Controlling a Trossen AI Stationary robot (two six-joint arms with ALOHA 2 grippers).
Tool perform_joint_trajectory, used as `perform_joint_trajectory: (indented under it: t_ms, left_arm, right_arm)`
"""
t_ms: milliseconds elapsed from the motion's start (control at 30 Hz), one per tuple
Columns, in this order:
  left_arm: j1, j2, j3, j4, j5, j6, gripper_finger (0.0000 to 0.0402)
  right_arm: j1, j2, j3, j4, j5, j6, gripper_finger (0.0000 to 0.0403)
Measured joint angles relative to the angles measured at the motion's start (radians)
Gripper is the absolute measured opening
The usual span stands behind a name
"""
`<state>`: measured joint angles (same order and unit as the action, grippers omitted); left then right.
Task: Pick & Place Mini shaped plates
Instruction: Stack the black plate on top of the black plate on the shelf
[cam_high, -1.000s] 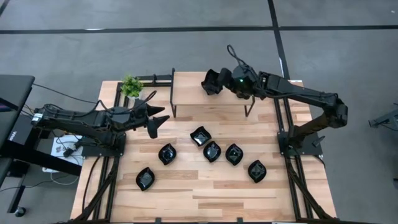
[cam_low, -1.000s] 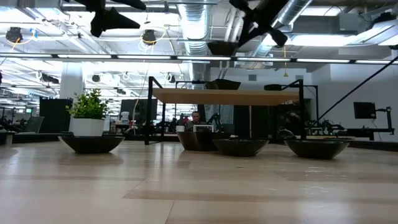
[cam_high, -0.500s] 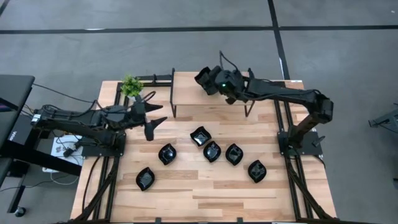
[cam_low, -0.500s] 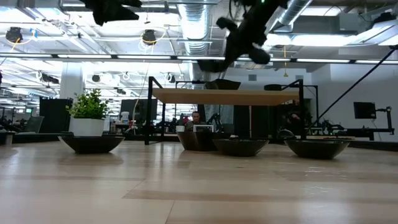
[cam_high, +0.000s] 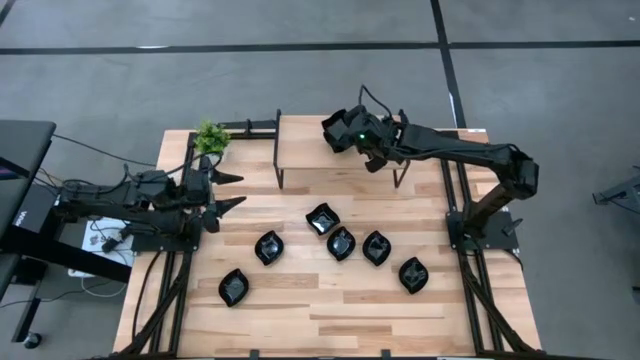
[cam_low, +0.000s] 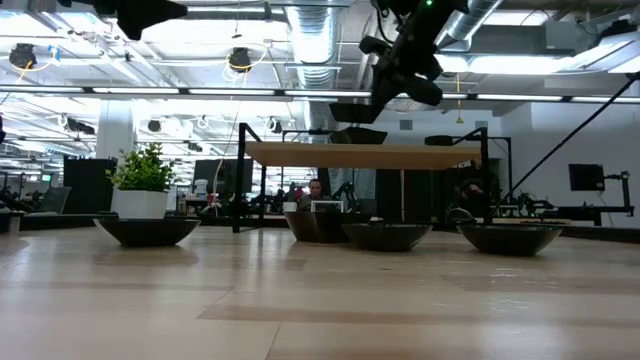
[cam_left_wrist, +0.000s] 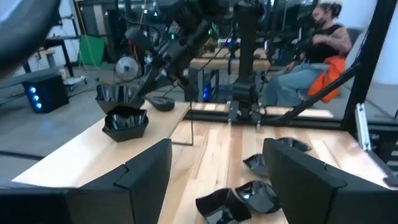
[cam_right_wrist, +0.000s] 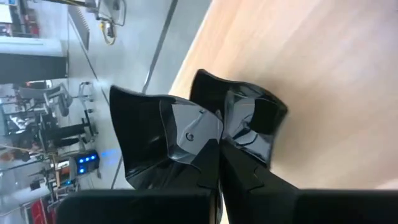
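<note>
The right pincer (cam_high: 352, 137) has drifted along the raised shelf (cam_high: 300, 145) at the far side of the desk (cam_high: 330, 310) over the last second and now hangs above its middle, its fingers closed on the rim of a mini shaped plate (cam_right_wrist: 168, 140). In the right wrist view that plate sits just above the shelf's wood beside another plate (cam_right_wrist: 252, 121); I cannot tell whether it has touched down. The placing looks close to done, with release remaining. The left pincer (cam_high: 222, 190) has pulled back toward the left edge of the desk and hangs there with fingers spread wide and nothing between them, near the small potted plant (cam_high: 211, 137).

Six more plates (cam_high: 341, 243) lie on the desk below the shelf, one (cam_high: 233, 288) apart at the near left. They are small, glossy black and shallow, with pointed or wavy rims that catch the light, so likely slippery.
</note>
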<state>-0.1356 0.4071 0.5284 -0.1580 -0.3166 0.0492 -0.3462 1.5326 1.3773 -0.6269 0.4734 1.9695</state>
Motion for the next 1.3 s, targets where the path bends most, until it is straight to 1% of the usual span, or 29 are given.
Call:
perform_joint_trajectory:
  t_ms: [100,333,433,800,1067,1300]
  left_arm:
    - [0.0,-0.02,-0.006,-0.001,0.002,0.013,0.0255]
    - [0.0,-0.017,-0.007,-0.002,0.002,0.051,0.0255]
    - [0.0,-0.017,-0.007,-0.002,0.001,0.061,0.0255]
    - [0.0,-0.017,-0.007,-0.001,0.001,0.081,0.0255]
    - [0.0,-0.017,-0.007,0.001,0.0,0.081,0.0255]
    - [0.0,-0.017,-0.007,0.001,0.0,0.081,0.0255]
  right_arm:
    - [0.003,-0.015,0.0,-0.037,-0.001,0.029,0.0]
    - [0.003,-0.014,0.0,-0.076,-0.01,0.08,0.0]
    - [-0.005,-0.008,0.0,-0.097,-0.034,0.085,0.0]
    - [-0.027,-0.008,0.0,-0.084,-0.042,0.077,0.0]
    - [-0.035,0.044,0.0,-0.063,-0.071,0.078,0.0]
    - [-0.035,0.045,0.0,-0.057,-0.067,0.075,0.0]
